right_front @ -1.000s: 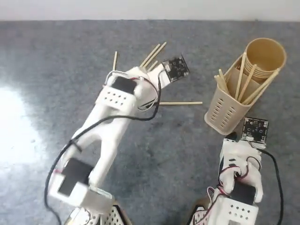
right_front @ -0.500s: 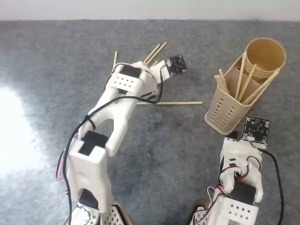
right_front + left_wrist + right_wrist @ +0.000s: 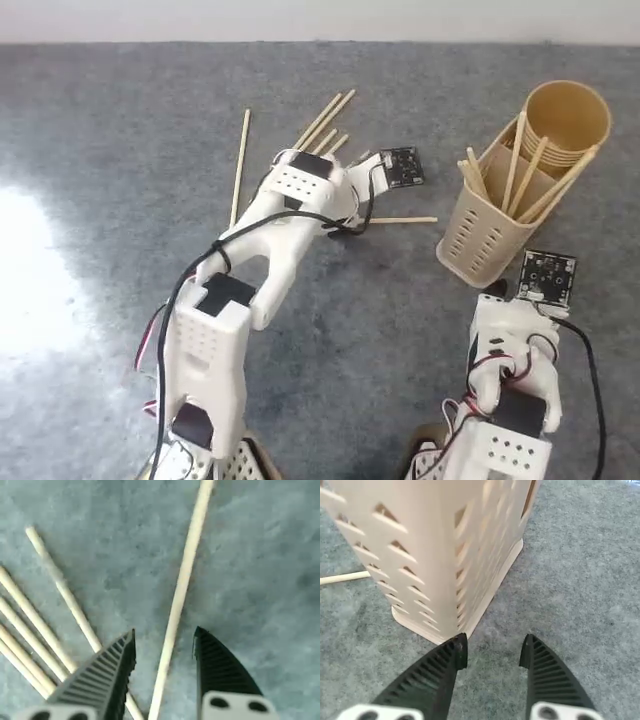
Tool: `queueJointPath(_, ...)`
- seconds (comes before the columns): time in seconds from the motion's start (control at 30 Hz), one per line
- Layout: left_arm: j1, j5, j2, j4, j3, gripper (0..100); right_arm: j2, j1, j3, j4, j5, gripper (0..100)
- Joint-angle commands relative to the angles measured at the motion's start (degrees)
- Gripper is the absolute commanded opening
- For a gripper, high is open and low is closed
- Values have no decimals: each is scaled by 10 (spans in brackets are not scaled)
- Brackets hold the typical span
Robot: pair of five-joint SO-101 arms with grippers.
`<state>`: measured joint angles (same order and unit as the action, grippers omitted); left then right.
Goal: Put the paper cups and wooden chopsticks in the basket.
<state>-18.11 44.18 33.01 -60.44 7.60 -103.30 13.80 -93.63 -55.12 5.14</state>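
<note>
Pale wooden chopstick (image 3: pixel 182 580) lies flat on the grey table (image 3: pixel 260 555), running between the two black ridged fingers of the left gripper (image 3: pixel 164 634). The gripper is open moderately wide, with a gap showing on each side of the stick. Just beside one finger lies a fan of loose chopsticks (image 3: pixel 30 615). From above, this fan (image 3: pixel 325 118) spreads out past the left arm's wrist, with a lone chopstick (image 3: pixel 240 165) off to one side. Well apart stands the beige slotted basket (image 3: pixel 485 230), holding several upright chopsticks (image 3: pixel 518 165) and a stack of paper cups (image 3: pixel 566 115). The right gripper (image 3: pixel 494 641) sits low, just in front of a basket corner, fingers parted and empty.
</note>
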Motion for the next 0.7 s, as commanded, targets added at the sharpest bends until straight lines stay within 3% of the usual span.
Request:
queueJointPath(0.0,-5,-4,-13,-11,29,181,-7,-10,3,13,-6,177)
queueJointPath(0.37,-21,-5,40,-31,59,180,-7,-10,3,11,-6,177)
queueJointPath(0.53,-39,-7,69,-138,143,164,-7,-10,3,11,-6,177)
queueJointPath(0.67,-42,-5,144,-222,245,77,-7,-10,3,11,-6,177)
